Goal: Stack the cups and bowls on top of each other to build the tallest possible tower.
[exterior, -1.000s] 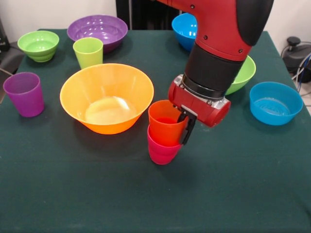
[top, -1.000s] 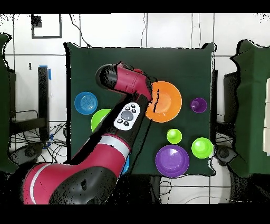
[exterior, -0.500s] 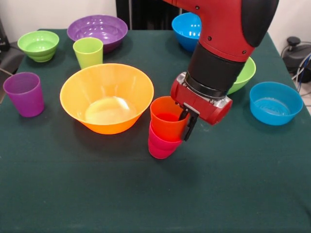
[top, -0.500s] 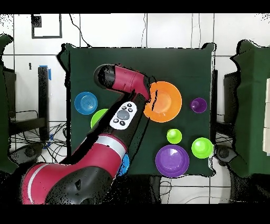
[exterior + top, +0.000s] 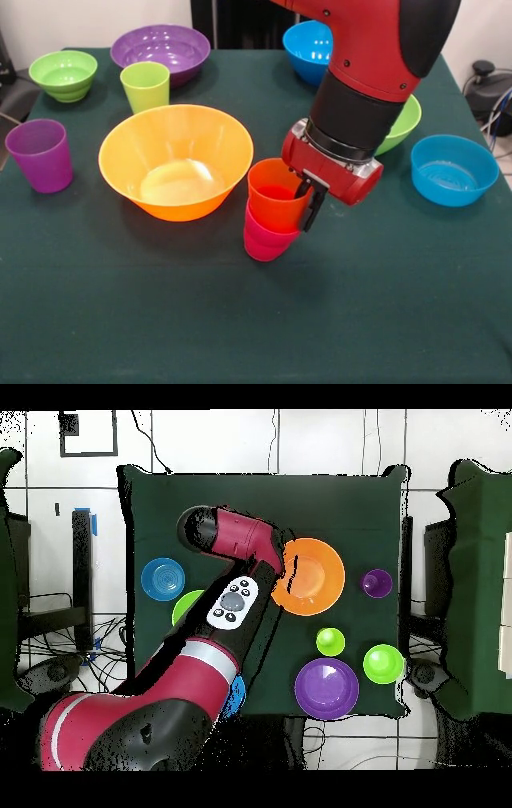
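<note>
Directly at the claw (image 5: 306,210), the orange cup (image 5: 276,196) stands upright, nested in the red-pink cup (image 5: 262,242). One finger hangs inside the rim, one outside (grip pinching the wall, apparently closed on it).

Red and black arm (image 5: 215,619) reaching up across the green table (image 5: 330,504), ending beside the large orange-yellow bowl (image 5: 311,576). Purple cup (image 5: 376,583) just right of it. Lime green cup (image 5: 330,641), small lime green bowl (image 5: 383,664) and purple bowl (image 5: 326,688) nearer. Blue bowl (image 5: 162,579) at left.
</note>
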You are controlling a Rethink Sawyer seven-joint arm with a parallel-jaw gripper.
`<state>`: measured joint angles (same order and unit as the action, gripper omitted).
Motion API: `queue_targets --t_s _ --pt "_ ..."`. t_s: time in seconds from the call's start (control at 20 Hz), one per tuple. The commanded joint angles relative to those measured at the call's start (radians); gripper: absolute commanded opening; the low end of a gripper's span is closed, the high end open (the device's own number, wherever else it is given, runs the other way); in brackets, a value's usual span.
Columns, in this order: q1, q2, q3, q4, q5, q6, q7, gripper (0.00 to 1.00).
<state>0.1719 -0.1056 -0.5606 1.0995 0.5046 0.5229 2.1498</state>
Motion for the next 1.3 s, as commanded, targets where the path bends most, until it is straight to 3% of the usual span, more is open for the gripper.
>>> queue_targets --t_s 0.05,0.15,0.2,0.5,1.3 --pt "-0.005 0.059 0.113 0.012 -0.056 0.068 0.087 0.00" --pt "-0.010 0.054 0.123 0.013 -0.062 0.073 0.066 0.00" --pt "-0.012 0.052 0.129 0.013 -0.065 0.076 0.055 1.00" --pt "-0.014 0.049 0.123 0.006 -0.057 0.141 0.065 1.00" --pt "-0.013 0.044 0.130 0.016 -0.049 0.115 0.067 1.00"
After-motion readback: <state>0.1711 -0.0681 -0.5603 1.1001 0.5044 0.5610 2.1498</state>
